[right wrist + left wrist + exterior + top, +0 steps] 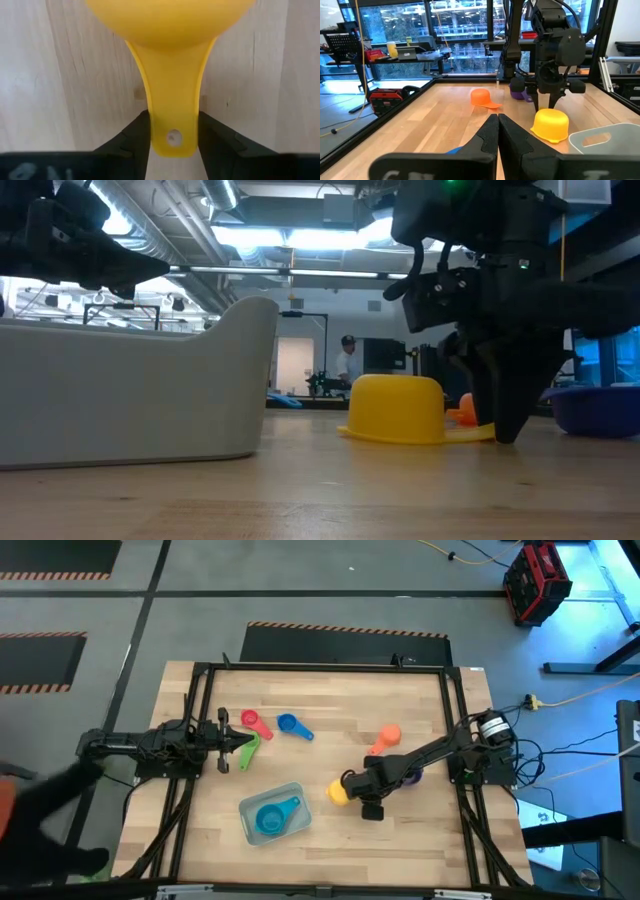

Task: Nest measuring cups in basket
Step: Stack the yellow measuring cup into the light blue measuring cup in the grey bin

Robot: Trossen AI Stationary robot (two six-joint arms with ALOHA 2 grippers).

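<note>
Between right gripper [173, 137] fingers: yellow cup [172, 60] handle, long axis straight ahead, bowl beyond, upside down; fingers flank handle, narrowly spread. Left gripper [497, 131] pressed together, far.

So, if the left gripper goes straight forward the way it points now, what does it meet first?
Hard to say: the left gripper points between the orange cup and the yellow cup; depth is unclear.

We see a smooth, glossy plastic yellow cup [172, 75] on a pale wood-grain tabletop [65, 75]; the basket [130, 395] looks matt plastic.
</note>
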